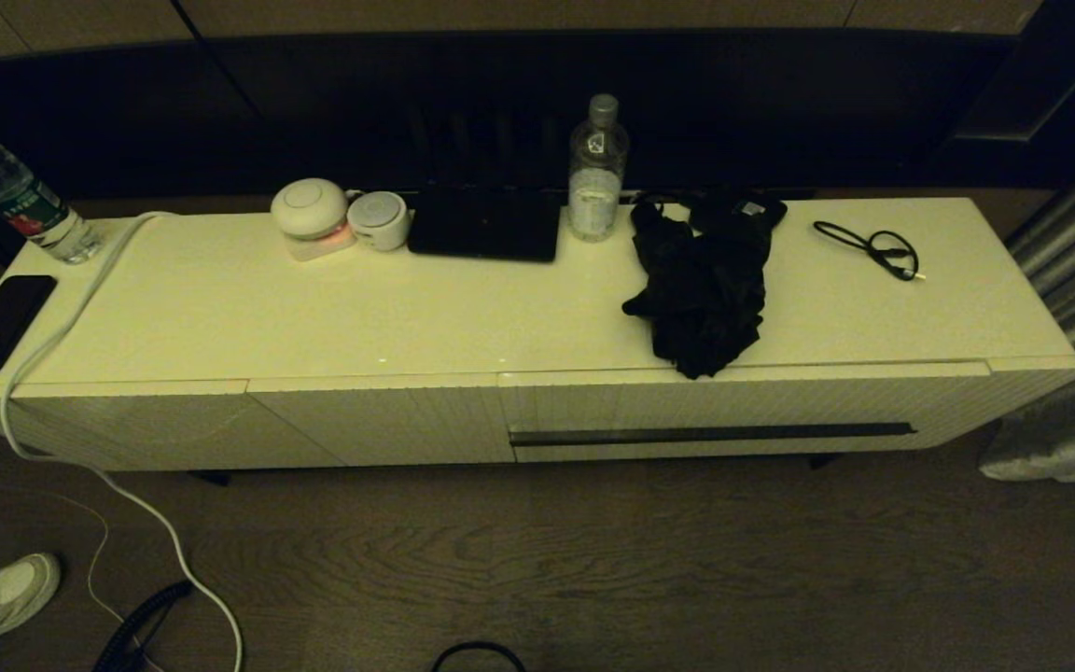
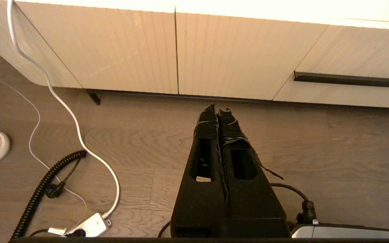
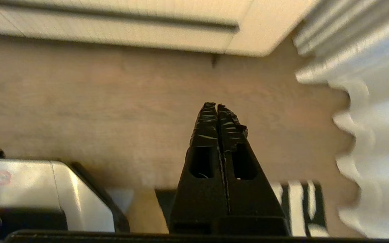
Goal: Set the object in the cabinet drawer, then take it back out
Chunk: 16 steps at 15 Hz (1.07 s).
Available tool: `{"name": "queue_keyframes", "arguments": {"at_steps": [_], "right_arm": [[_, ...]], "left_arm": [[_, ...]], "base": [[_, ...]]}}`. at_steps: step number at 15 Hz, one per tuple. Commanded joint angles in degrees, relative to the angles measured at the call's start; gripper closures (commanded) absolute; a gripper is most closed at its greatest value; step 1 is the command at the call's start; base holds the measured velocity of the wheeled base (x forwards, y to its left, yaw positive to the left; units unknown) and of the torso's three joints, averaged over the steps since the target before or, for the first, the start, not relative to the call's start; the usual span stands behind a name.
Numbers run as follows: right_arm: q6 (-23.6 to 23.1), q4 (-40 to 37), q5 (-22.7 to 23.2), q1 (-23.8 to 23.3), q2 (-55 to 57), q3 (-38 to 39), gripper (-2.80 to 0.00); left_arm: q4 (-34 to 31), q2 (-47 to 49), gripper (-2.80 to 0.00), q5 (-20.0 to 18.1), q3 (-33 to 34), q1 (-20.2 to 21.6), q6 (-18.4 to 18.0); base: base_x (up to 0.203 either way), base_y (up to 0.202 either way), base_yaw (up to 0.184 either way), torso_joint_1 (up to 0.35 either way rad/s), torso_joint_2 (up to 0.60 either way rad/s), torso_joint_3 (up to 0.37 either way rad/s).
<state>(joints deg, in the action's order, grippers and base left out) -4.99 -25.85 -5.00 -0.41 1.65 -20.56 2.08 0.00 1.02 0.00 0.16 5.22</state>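
The object, a bunchy black cloth (image 1: 704, 285), lies on top of the cream cabinet (image 1: 314, 308), right of centre, its lower end hanging just over the front edge. Below it the cabinet drawer (image 1: 715, 411) is closed, its dark handle strip (image 1: 713, 434) running along the ribbed front; the strip also shows in the left wrist view (image 2: 351, 80) and the right wrist view (image 3: 113, 15). My left gripper (image 2: 218, 108) is shut and empty, low over the wooden floor in front of the cabinet. My right gripper (image 3: 216, 107) is shut and empty too, above the floor near the cabinet's right end. Neither arm appears in the head view.
On the cabinet stand a water bottle (image 1: 597, 173), a black tablet-like slab (image 1: 486, 224), two round white devices (image 1: 314, 215), a thin black cable (image 1: 878, 247), a phone (image 1: 1, 322) and another bottle (image 1: 15, 196). A white cord (image 1: 62, 467) trails to the floor. A curtain (image 3: 366, 101) hangs right.
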Motion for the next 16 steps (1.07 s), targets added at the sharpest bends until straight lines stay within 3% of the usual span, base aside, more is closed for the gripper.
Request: {"name": "queue_keyframes", "arguments": {"at_steps": [1,5,7,9,16], "right_arm": [[-0.02,1.47,1.05,0.06,-1.74,3.73,0.0],[0.49,21.68,3.32,0.06,-1.75,17.7,0.0],[2.88,25.84,4.16,0.06,-1.74,20.33,0.0],[5.11,26.38,4.12,0.06,-1.74,20.47,0.0],[5.33,26.2,4.12,0.06,-1.74,20.47,0.0]], "left_arm": [[0.02,-0.09,0.0,0.03,0.08,0.02,0.05],[0.02,-0.09,0.0,0.03,0.0,0.02,0.05],[0.02,-0.09,0.0,0.03,0.0,0.02,0.05],[0.02,-0.09,0.0,0.03,0.04,-0.01,0.05],[0.02,-0.09,0.0,0.03,0.07,0.02,0.05]], "base": [[0.0,0.0,0.0,0.0,0.0,0.0],[0.0,0.0,0.0,0.0,0.0,0.0],[0.0,0.0,0.0,0.0,0.0,0.0],[0.0,0.0,0.0,0.0,0.0,0.0],[0.0,0.0,0.0,0.0,0.0,0.0]]}}
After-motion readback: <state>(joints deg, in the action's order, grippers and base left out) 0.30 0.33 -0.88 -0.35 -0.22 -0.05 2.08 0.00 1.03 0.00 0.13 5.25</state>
